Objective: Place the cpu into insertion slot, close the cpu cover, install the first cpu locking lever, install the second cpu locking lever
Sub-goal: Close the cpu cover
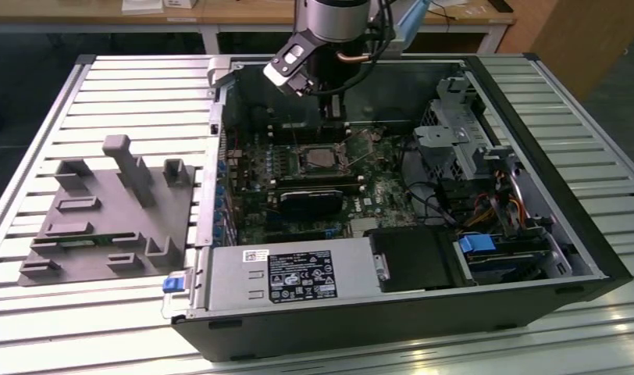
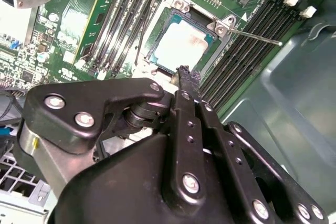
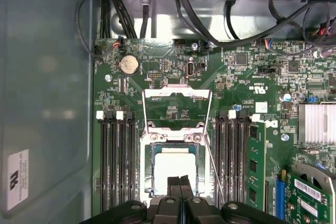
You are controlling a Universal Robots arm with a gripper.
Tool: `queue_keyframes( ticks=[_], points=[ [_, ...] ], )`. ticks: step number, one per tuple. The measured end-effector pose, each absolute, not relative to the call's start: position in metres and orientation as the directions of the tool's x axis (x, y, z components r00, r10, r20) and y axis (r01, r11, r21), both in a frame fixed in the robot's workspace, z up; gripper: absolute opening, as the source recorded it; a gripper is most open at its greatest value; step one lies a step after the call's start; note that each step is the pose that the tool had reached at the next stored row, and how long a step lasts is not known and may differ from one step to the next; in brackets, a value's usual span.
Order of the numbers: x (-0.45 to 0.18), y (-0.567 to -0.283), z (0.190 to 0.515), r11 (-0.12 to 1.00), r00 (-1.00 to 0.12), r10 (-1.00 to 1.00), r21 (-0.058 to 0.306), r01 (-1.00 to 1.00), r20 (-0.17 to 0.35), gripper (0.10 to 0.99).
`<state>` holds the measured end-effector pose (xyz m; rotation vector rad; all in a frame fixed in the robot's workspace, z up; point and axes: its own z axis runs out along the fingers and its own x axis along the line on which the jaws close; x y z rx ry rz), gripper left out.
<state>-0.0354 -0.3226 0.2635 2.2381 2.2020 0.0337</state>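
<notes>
Meeting flush with nothing between them, the jaws of the gripper (image 3: 181, 180) hang just over the cpu (image 3: 173, 167), seated in the insertion slot (image 3: 148, 161), whose cpu cover (image 3: 176, 93) lies swung back and locking lever (image 3: 212, 165) unlatched, evidently to keep the socket open.

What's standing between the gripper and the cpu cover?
Nothing visible. The gripper hangs over one edge of the cpu, seated in the insertion slot; the cpu cover is flipped open past the opposite edge, with only the flat cpu between.
</notes>
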Motion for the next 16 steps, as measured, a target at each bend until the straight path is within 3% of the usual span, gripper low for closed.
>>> queue_keyframes(
  ticks=[16],
  points=[
    [-0.010, -0.323, 0.266, -0.016, 0.016, 1.000, 0.016, 1.000, 0.014, 0.102]
  ],
)
